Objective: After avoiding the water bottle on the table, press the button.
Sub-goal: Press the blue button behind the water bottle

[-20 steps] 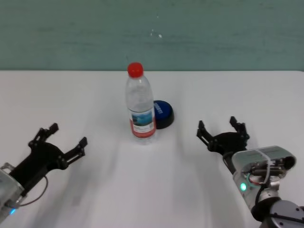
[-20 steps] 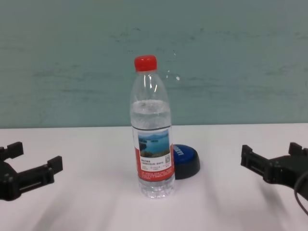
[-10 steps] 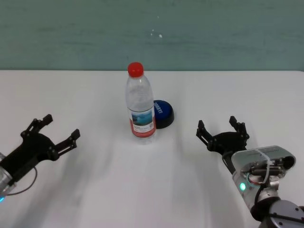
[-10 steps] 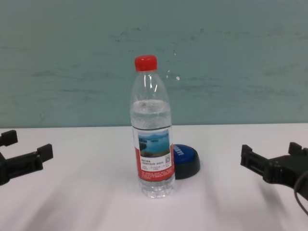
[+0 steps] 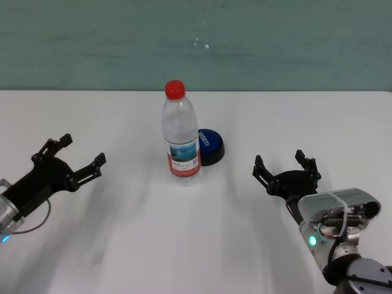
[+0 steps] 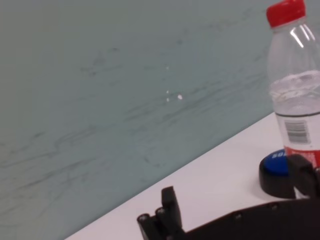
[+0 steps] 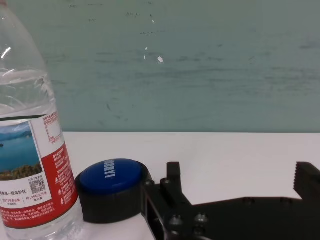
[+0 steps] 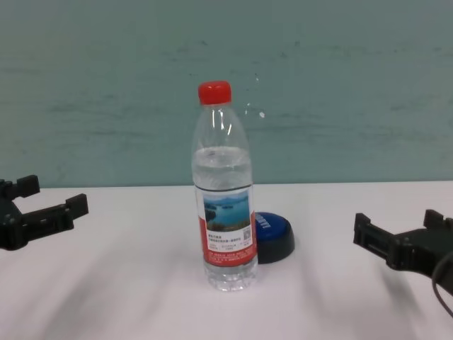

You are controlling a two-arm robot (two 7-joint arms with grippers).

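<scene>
The water bottle [image 5: 181, 133] stands upright at the middle of the white table [image 5: 184, 239], with a red cap and a lake label. The blue button [image 5: 211, 146] sits just behind it to the right, touching or nearly touching its base. My left gripper [image 5: 78, 152] is open and empty, well to the left of the bottle. My right gripper [image 5: 282, 165] is open and empty, right of the button and a little nearer to me. The right wrist view shows the bottle [image 7: 30, 150] and the button [image 7: 110, 182] beyond the open right gripper [image 7: 240, 175].
A teal wall [image 5: 275, 43] runs along the table's far edge. The chest view shows the bottle [image 8: 224, 212] partly covering the button [image 8: 274, 235], with my left gripper [image 8: 53, 193] and right gripper [image 8: 398, 221] low on either side.
My left gripper has moved forward, away from me, first drifting left, then back a little right. It stays open. The right arm, bottle and button have not moved.
</scene>
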